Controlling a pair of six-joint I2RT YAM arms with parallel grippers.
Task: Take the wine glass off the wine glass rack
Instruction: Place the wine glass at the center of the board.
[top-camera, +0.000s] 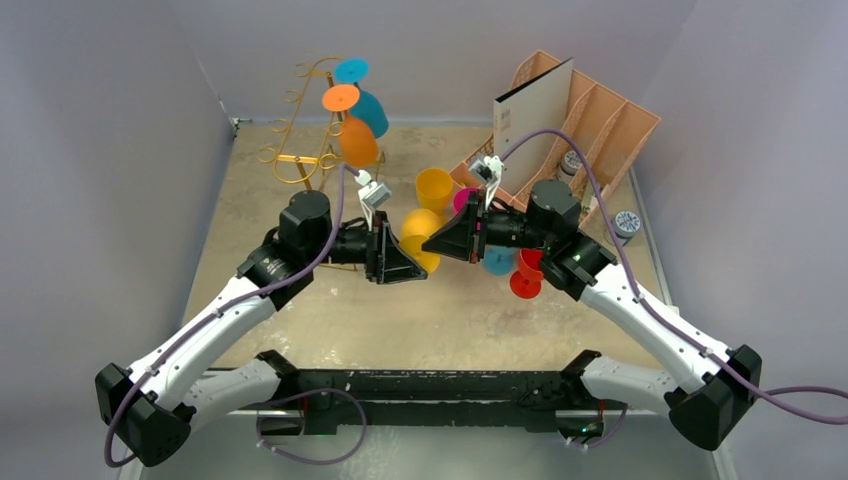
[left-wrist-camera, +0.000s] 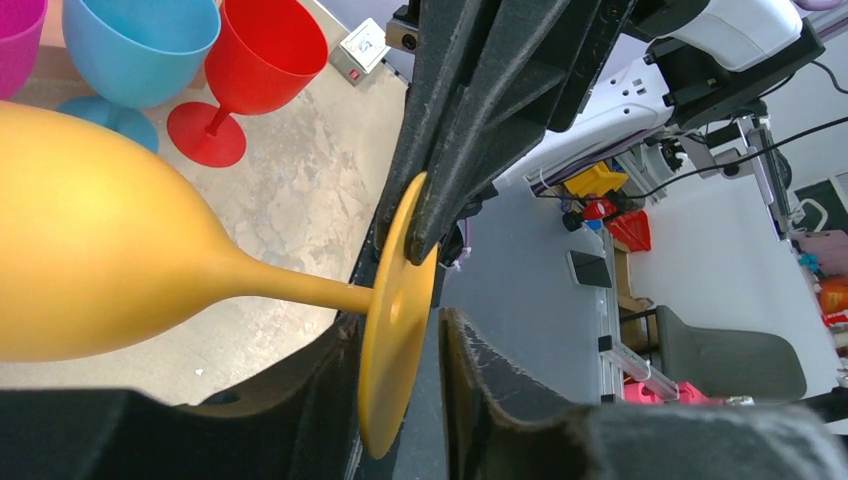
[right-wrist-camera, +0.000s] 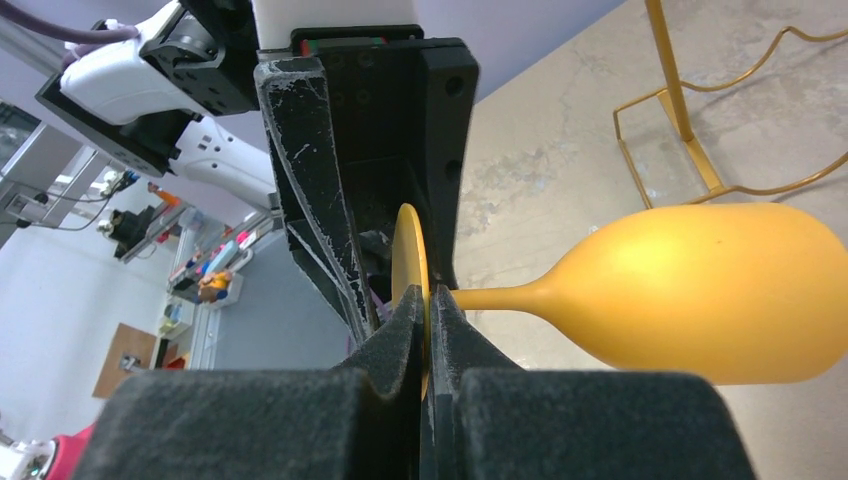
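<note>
Yellow wine glass is off the gold wire rack and lies sideways in mid-air over the middle of the desk, between the two arms. Right tool is clamped on the rim of the glass's flat foot, with a finger pressed on each face. Left tool has its fingers apart with the same foot sitting in the gap. Can't tell whether either pad touches it. The two tools face each other and meet at the foot, and the bowl sticks out to one side. The rack stands at the far left of the desk, well apart from the held glass, with an orange glass and a teal glass hanging on it. A red glass, a blue glass and a pink glass stand upright on the desk near the right arm. A peach slotted organiser sits at the far right.
</note>
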